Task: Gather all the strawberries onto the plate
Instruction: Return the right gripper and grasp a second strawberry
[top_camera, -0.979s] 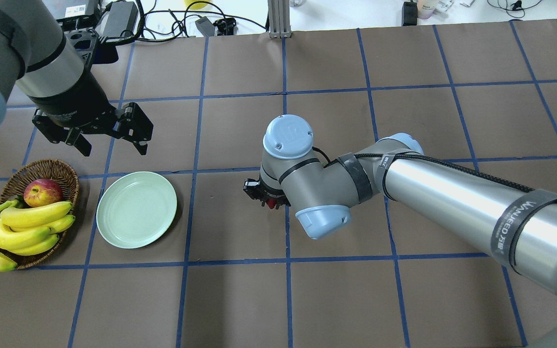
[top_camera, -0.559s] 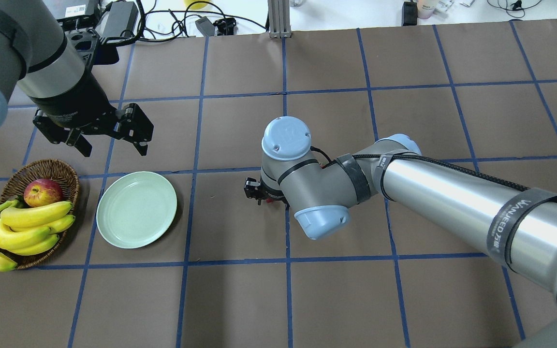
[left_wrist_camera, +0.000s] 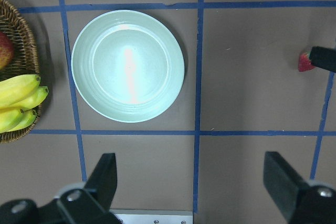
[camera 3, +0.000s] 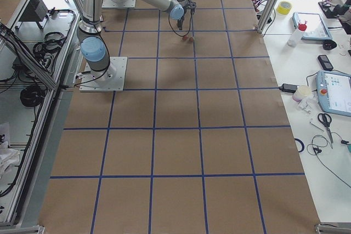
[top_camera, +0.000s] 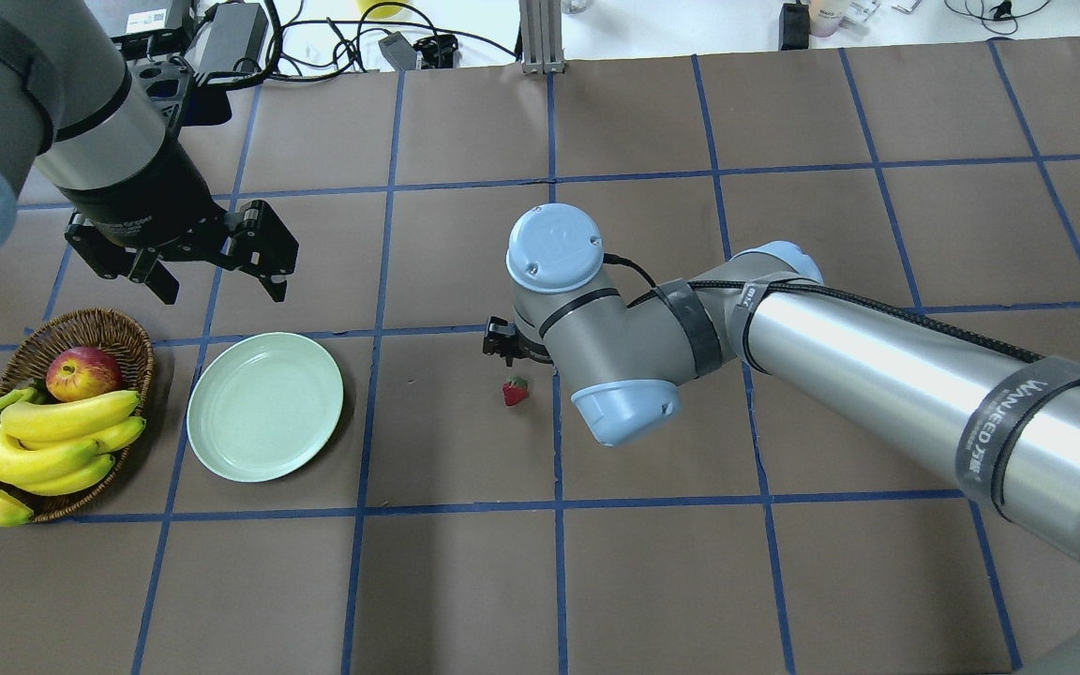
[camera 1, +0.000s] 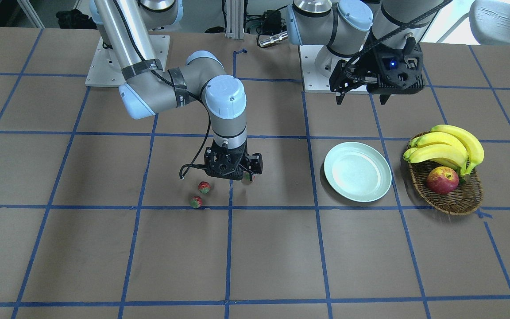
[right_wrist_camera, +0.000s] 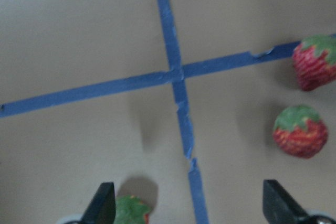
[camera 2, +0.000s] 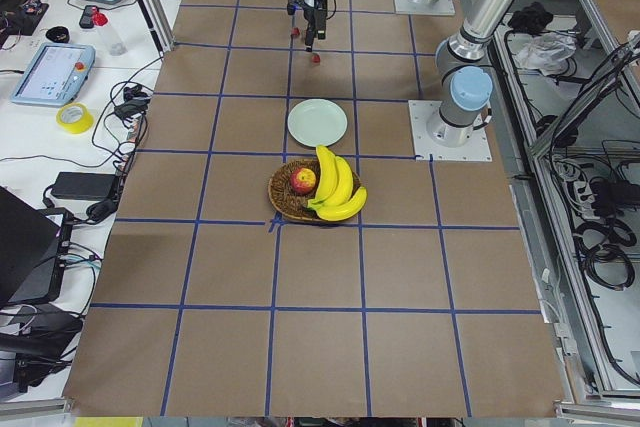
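Three strawberries lie on the brown table. Two show in the front-facing view, one [camera 1: 204, 187] just beyond the other [camera 1: 196, 202]. The third [top_camera: 515, 391] lies apart from them, at the edge of my right gripper. My right gripper [camera 1: 233, 172] hangs low over the table beside them, open and empty. Its wrist view shows two berries at the right [right_wrist_camera: 300, 131] and one at the bottom left [right_wrist_camera: 131, 209]. The pale mint plate [top_camera: 264, 407] is empty. My left gripper [top_camera: 221, 291] hovers open and empty beyond the plate [left_wrist_camera: 127, 65].
A brown wicker basket [top_camera: 118, 328] with bananas [top_camera: 62, 441] and a red apple [top_camera: 82, 372] stands beside the plate, at the table's left end. Blue tape lines grid the table. Cables and boxes lie past the far edge.
My right gripper has moved a little toward the far side of the table and uncovered the strawberry that showed under it. The left arm has not moved.
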Motion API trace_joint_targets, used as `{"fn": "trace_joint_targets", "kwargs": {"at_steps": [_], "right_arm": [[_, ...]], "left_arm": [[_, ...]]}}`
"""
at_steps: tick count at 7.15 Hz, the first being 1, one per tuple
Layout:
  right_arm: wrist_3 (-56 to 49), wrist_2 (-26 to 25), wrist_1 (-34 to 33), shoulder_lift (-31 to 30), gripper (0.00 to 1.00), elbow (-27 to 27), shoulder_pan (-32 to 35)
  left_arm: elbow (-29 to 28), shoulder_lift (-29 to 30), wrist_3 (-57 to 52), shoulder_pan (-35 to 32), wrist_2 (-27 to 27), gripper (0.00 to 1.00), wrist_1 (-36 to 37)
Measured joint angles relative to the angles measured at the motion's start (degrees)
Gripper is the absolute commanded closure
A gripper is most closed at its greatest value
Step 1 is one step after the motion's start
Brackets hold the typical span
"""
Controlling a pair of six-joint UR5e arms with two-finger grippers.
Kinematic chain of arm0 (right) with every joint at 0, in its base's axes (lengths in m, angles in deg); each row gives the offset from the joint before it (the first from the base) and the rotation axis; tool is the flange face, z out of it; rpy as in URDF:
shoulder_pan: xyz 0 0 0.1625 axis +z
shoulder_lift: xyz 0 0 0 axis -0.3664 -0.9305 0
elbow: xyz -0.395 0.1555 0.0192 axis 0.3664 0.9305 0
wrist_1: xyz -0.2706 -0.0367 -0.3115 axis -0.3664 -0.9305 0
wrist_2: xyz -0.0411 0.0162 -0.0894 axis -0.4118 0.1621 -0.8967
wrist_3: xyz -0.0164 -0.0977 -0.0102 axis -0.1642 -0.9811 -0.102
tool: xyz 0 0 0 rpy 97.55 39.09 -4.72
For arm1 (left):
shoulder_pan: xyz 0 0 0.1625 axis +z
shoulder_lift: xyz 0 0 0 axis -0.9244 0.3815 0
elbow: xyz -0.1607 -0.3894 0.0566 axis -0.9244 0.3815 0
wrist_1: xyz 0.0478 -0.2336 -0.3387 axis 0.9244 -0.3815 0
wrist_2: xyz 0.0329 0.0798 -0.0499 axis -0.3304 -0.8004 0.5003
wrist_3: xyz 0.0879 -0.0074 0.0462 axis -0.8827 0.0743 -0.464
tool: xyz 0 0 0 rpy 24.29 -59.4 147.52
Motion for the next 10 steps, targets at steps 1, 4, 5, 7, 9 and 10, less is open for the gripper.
{"fn": "trace_joint_targets", "kwargs": {"at_steps": [1, 4, 5, 7, 9, 10], "right_arm": [[-1.3, -2.2, 0.0, -0.3, 0.00, 0.0, -2.6], [-2.8, -3.3, 0.0, 0.3, 0.11, -0.2, -7.8], [-3.0, -3.3, -0.1, 1.0, 0.12, -0.3, -8.2], [-3.0, -3.4, -0.5, 2.5, 0.44, -0.3, -8.3], [-3.0, -3.4, -0.6, 3.4, 0.97, -0.4, -8.3], [-3.0, -3.2, -0.7, 3.4, 1.00, -0.3, -8.3]], "left_arm": [[0.0, 0.0, 0.0, 0.0, 0.0, 0.00, 0.0], [0.0, 0.1, 0.0, 0.1, 0.0, 0.00, -0.1], [0.1, 0.1, 0.0, 0.1, 0.0, 0.00, 0.0], [0.1, 0.3, 0.0, 0.1, 0.1, 0.00, 0.0], [0.1, 0.4, 0.0, 0.0, 0.2, 0.00, 0.0], [0.1, 0.5, 0.1, 0.0, 0.3, 0.00, 0.0]]}}
